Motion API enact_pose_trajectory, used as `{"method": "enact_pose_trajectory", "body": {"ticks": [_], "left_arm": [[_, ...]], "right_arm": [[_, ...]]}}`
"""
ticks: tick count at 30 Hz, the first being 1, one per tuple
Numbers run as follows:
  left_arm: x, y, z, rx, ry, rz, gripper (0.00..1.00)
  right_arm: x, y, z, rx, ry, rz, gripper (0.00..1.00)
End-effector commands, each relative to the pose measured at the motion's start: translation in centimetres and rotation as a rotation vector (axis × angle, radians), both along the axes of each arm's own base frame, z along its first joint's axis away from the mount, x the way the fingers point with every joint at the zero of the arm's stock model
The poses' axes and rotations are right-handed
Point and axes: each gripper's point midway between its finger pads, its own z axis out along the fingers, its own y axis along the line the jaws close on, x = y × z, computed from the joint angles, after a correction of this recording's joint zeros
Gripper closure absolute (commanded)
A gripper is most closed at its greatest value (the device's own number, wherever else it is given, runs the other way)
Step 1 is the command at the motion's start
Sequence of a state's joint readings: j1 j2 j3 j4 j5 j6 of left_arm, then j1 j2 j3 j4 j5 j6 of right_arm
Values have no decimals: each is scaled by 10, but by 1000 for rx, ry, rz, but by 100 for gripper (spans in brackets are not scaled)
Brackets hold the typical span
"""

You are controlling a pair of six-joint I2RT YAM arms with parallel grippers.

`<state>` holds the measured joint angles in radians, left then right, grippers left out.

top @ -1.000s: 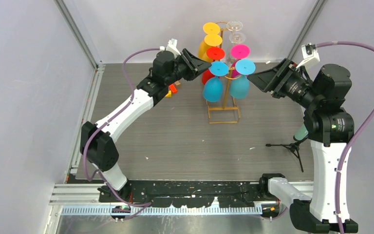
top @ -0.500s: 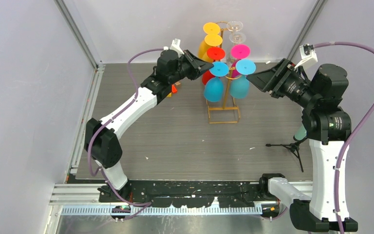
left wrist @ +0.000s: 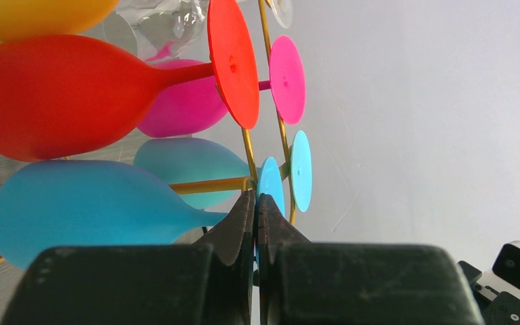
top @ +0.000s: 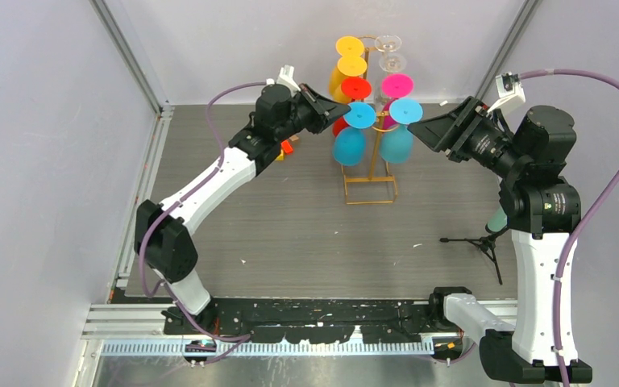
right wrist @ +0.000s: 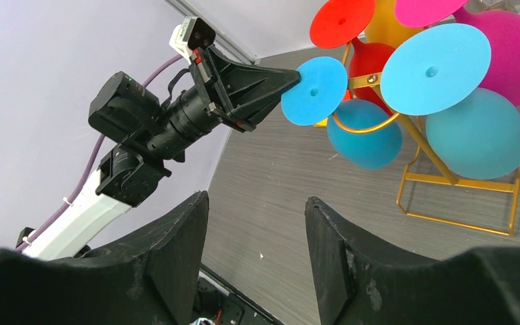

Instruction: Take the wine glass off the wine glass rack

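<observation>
The gold wine glass rack [top: 369, 189] stands at the back of the table with several coloured glasses hanging on it upside down. My left gripper [top: 345, 113] is shut on the rim of the round foot [right wrist: 315, 90] of the lower left blue wine glass [top: 350, 147]. In the left wrist view the jaws [left wrist: 256, 196] pinch that thin blue foot [left wrist: 271, 186], and the blue bowl [left wrist: 74, 210] lies to the left, with the stem still by the rack's gold wire [left wrist: 210, 185]. My right gripper [top: 415, 129] hovers open to the right of the rack, with nothing between its fingers [right wrist: 257, 203].
Yellow [top: 351, 64], red [top: 356, 88], pink [top: 397, 85] and clear [top: 388, 44] glasses and a second blue glass [top: 397, 141] crowd the rack. A small black tripod [top: 483, 242] stands at the right. An orange object [top: 287, 147] lies under the left arm.
The left gripper has shut on the blue glass's foot. The blue bowl has shifted slightly left. The right arm has held still.
</observation>
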<state>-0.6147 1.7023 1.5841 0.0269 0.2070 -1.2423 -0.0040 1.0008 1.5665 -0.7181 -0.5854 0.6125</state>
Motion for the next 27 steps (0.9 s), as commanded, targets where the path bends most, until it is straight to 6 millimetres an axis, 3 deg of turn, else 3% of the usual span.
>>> {"method": "enact_pose_trajectory", "body": {"ticks": [1, 9, 16, 27], "left_arm": [[-16, 17, 49, -80, -95, 34, 100], [-23, 33, 59, -112, -92, 84, 100], [-16, 44, 57, -104, -92, 108, 100], [-1, 42, 45, -84, -75, 88, 100]], "right_arm": [[-3, 0, 17, 13, -64, 0, 40], [-4, 0, 19, 13, -66, -6, 40], [-3, 0, 19, 15, -62, -6, 40], [-3, -1, 18, 13, -66, -14, 40]]}}
